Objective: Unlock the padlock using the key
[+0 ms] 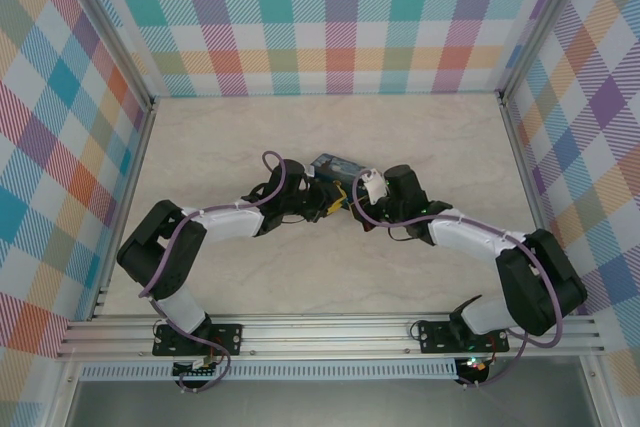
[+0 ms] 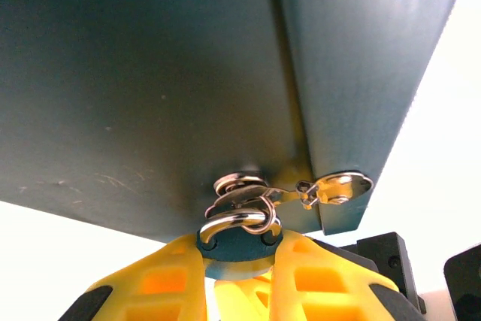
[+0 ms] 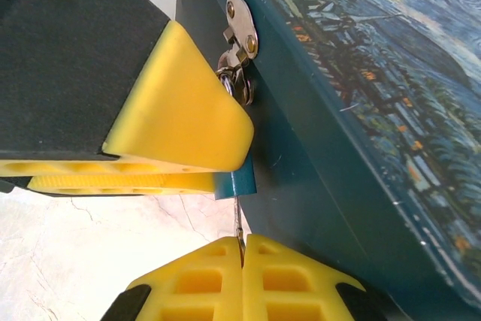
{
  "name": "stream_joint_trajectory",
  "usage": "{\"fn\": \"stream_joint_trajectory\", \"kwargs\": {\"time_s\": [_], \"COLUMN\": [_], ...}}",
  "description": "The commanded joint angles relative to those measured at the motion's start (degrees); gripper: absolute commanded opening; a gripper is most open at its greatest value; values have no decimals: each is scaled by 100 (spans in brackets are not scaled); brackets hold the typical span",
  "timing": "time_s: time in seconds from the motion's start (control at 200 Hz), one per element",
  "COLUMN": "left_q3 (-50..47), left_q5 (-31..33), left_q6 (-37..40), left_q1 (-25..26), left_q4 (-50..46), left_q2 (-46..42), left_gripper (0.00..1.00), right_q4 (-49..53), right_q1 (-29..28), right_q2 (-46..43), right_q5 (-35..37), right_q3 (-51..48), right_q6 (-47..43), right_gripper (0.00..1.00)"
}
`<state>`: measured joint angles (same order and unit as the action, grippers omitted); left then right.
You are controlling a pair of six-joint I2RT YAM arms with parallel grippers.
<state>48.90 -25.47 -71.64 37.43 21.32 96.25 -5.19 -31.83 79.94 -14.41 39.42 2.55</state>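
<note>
Grips one padlock (image 2: pixel 229 242) in the left gripper (image 2: pixel 239 257), pinches one key (image 3: pixel 239 225) in the right gripper (image 3: pixel 242 253), against one tin (image 2: pixel 150 73).

A dark teal tin box (image 1: pixel 335 163) sits near the middle of the counter (image 1: pixel 330 277). Its lid (image 3: pixel 391 73) carries a painted night scene of swirling blue sky above a lit town, while its sides (image 2: pixel 150 73) are plain and faintly scratched. A small silver hasp plate (image 3: pixel 242 24) with two rivets is fixed to the front. The counter is pale veined marble, enclosed by pastel plaid walls (image 1: pixel 330 17), with an aluminium rail (image 1: pixel 330 332) along its near edge.
</note>
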Motion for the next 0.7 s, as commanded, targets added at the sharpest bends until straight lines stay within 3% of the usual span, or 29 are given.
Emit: {"fn": "stream_joint_trajectory", "kwargs": {"time_s": [0.0,0.695], "left_q3": [-161,-167], "left_q5": [-168,-230], "left_q6": [-74,-348], "left_q1": [107,151], "left_q4": [-116,91], "left_q2": [-18,-29], "left_gripper": [7,7], "right_q4": [-784,-1649], "right_q1": [26,19], "right_q2": [-281,191], "right_q5": [-167,-387], "right_q3": [41,67], "right_q6": [-45,333], "right_gripper": [3,2]}}
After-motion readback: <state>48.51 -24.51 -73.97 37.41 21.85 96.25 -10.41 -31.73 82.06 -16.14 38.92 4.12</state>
